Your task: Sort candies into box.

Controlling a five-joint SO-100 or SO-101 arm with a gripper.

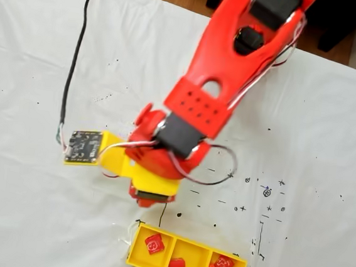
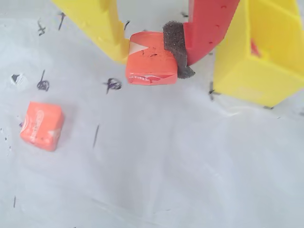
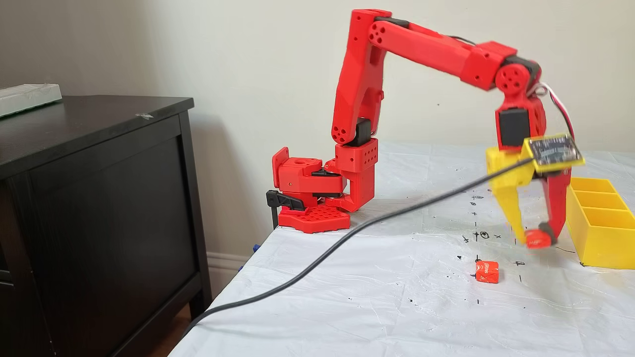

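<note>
In my wrist view 1 orange candy [image 2: 151, 64] sat pinched between the gripper [image 2: 153, 56] fingers, lifted for carrying; another candy [image 2: 42, 126] waited on cloth; the box [image 3: 601, 223] stood near.

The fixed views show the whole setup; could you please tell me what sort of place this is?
Probably a room at home used as a hobby bench: a dark wooden cabinet by a plain wall, a table under a pen-marked white sheet, and the arm's base clamped to its edge.

red arm [image 3: 421, 47], yellow & red fingers [image 3: 511, 208], black motors, white wires
</note>
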